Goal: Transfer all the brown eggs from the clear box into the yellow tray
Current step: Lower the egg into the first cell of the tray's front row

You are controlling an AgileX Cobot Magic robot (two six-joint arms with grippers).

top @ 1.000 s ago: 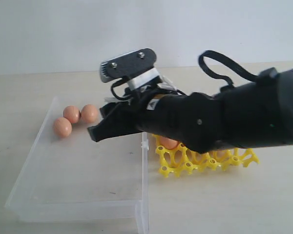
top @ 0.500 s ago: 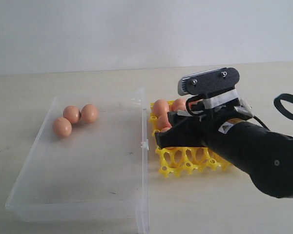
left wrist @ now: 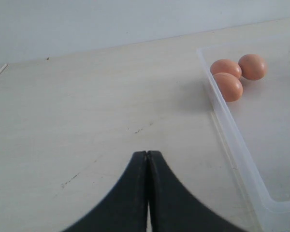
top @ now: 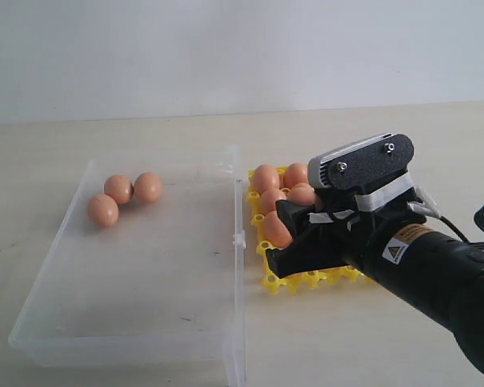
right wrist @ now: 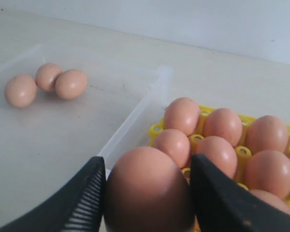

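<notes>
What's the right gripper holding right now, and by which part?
The right gripper pinches a brown egg across its wide middle, one finger each side. Left gripper: shut, empty.

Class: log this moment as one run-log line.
right gripper: shut on brown egg over yellow tray | left gripper: shut, empty | clear box: three brown eggs inside

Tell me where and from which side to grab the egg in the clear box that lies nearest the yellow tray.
Probably from straight above, jaws closing across the widest middle of that egg. In the exterior view, put one jaw on its near side, one on its far side: the neighbouring egg touches it on the side away from the yellow tray. The clear box is open-topped.
</notes>
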